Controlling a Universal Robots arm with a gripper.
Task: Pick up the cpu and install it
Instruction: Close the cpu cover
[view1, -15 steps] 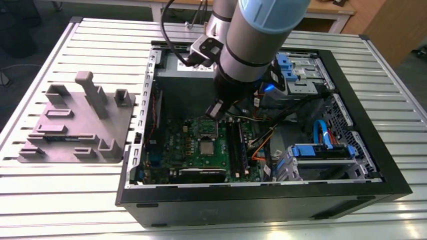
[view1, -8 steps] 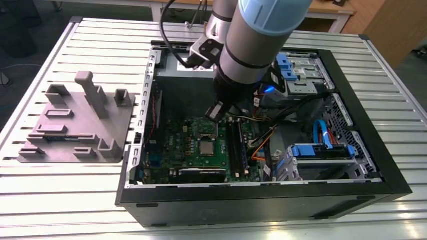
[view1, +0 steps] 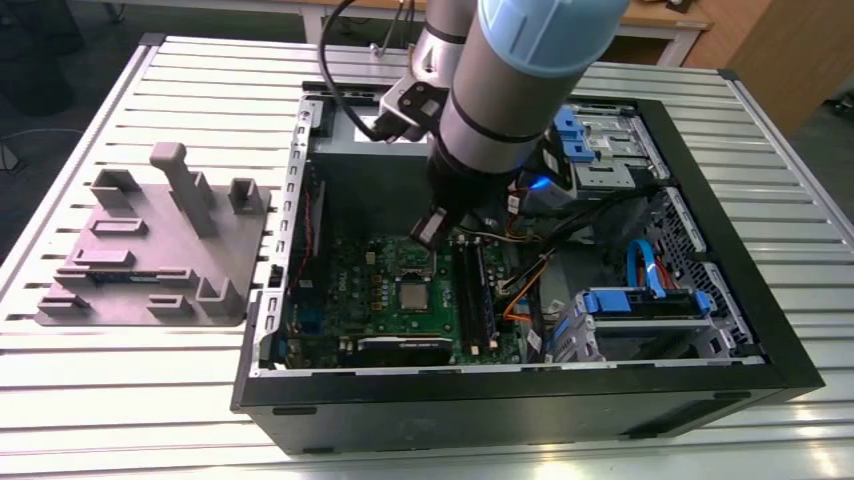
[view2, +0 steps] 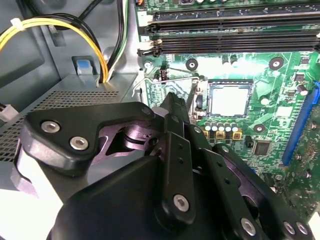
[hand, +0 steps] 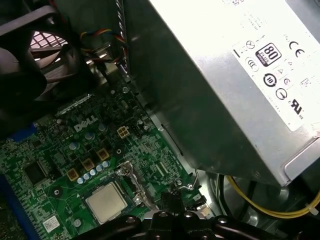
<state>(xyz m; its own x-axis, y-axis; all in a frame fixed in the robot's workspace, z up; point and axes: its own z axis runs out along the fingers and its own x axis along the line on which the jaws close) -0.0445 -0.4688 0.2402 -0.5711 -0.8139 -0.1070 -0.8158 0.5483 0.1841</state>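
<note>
The cpu, a small flat square chip with a dull silver metal top (view1: 416, 294), already lies in its socket on the green motherboard (view1: 350, 290) inside the open black computer case (view1: 534, 395), so the picking up looks done and the chip appears placed. In both wrist views it sits flat within the socket frame (view2: 229, 98) (hand: 105, 201), with nothing gripping it. Whether the socket's retaining latch is closed I cannot tell; a thin metal lever (hand: 190, 182) stands just beside the socket, which suggests locking down may be what is left.

The black end effector (view1: 430, 229) hangs over the motherboard, just beyond the chip on the side toward the bench's far edge, apart from it and holding nothing I can see. In the second wrist view its fingers look drawn narrow together (view2: 176, 117), their tips near the socket's edge.

Counted: one cpu, one motherboard, one large grey metal power supply box with a white label (hand: 225, 80), and one grey moulded parts holder (view1: 154, 250) on the slatted metal bench (view1: 120, 400) near its edge on the exterior view's left.
</note>
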